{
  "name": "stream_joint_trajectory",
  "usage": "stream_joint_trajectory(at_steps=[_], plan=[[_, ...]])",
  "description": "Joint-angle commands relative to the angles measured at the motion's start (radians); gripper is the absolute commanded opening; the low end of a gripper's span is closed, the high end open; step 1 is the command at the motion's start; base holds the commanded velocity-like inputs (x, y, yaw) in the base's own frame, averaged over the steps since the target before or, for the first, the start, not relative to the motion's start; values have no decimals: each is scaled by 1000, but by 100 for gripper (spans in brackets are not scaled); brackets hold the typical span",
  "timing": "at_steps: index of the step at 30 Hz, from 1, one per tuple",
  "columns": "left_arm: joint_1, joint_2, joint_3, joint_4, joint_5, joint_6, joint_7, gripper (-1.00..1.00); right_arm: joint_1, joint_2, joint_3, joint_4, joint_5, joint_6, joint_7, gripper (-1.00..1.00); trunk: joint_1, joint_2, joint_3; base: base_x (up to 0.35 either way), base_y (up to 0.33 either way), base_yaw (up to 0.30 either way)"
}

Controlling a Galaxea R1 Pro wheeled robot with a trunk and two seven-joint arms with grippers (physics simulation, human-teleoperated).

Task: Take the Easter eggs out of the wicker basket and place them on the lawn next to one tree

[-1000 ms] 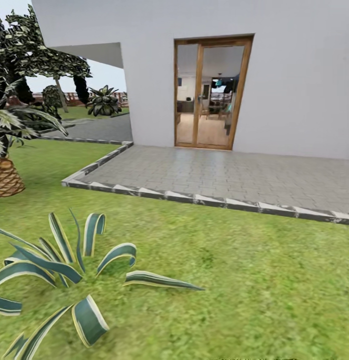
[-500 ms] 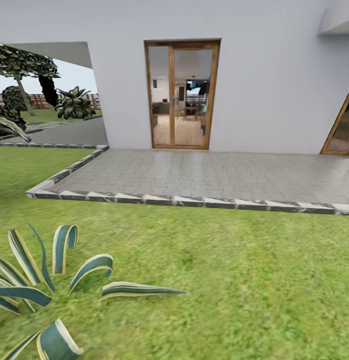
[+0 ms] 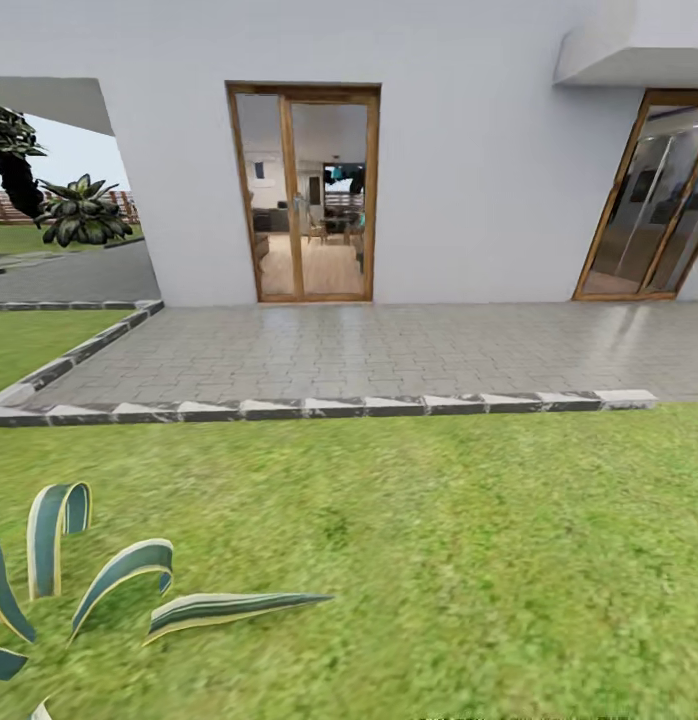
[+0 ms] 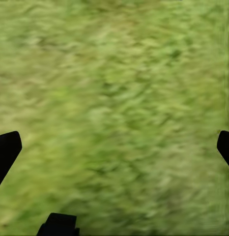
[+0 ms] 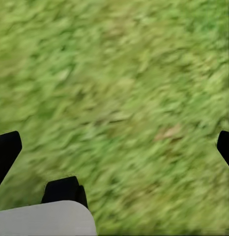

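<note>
The lawn (image 3: pixel 439 560) of short mottled green grass spreads across the lower half of the head view. The Easter eggs and the wicker basket are out of view. In the left wrist view my left gripper (image 4: pixel 114 147) is open, its dark fingertips (image 4: pixel 6 150) far apart over blurred grass. My right gripper (image 5: pixel 114 147) is open too, with bare grass between its fingertips (image 5: pixel 7 147).
A grey paved patio (image 3: pixel 389 350) with a stone kerb (image 3: pixel 319 407) lies ahead, before a white house wall. A wood-framed glass door (image 3: pixel 304 195) faces me, another (image 3: pixel 654 200) at far right. A striped agave plant (image 3: pixel 99 580) grows at lower left.
The whole head view has slid left, so the camera has turned right. The palm trunk has left the picture and a second glass door has come in at right.
</note>
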Motion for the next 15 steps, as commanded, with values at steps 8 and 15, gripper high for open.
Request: stream_joint_trajectory(at_steps=[8,15], plan=[[-7,0,-1,-19,-2,3,-2,100,-1,0,-3,1,-1,-2,3,100,0,0,4,72,0,-285],[-23,21,0,-188,-2,0,-1,100,-1,0,-4,-1,-5,-2,5,100,0,0,8,304,0,-285]])
